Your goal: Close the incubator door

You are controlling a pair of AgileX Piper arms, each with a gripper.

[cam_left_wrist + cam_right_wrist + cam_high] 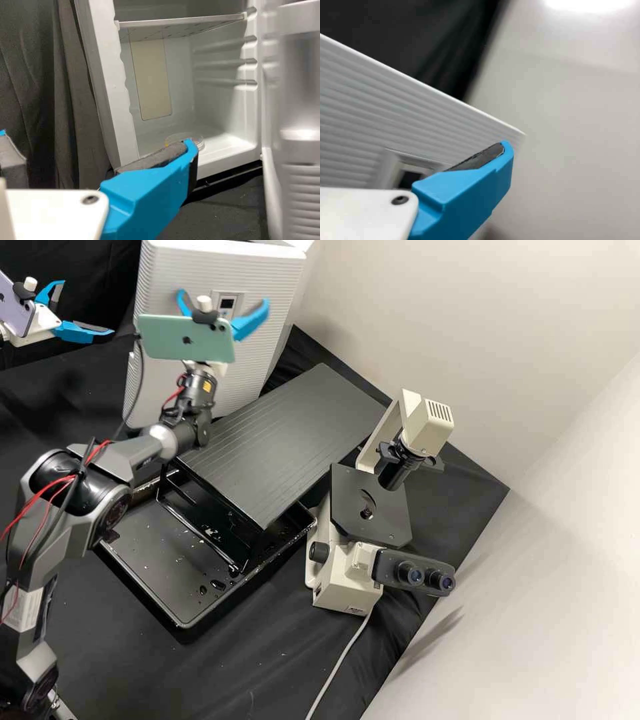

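The incubator's white ribbed door (193,273), with a small display, faces the camera in the high view. In the left wrist view the door (300,75) stands open beside the white interior (180,90), where a wire shelf and a clear round dish (199,141) show. My right gripper (223,297) is open in front of the door near the display. In the right wrist view, my right gripper (412,145) has one finger over the ribbed door (385,110). My left gripper (87,307) is open at the far left; in its wrist view the left gripper (95,140) faces the interior, holding nothing.
A black slanted stand (287,433) rises from a wet black tray (160,573) in front of the incubator. A beige microscope (347,573) with a grey cable (340,667) stands to their right, near the pale wall (520,353).
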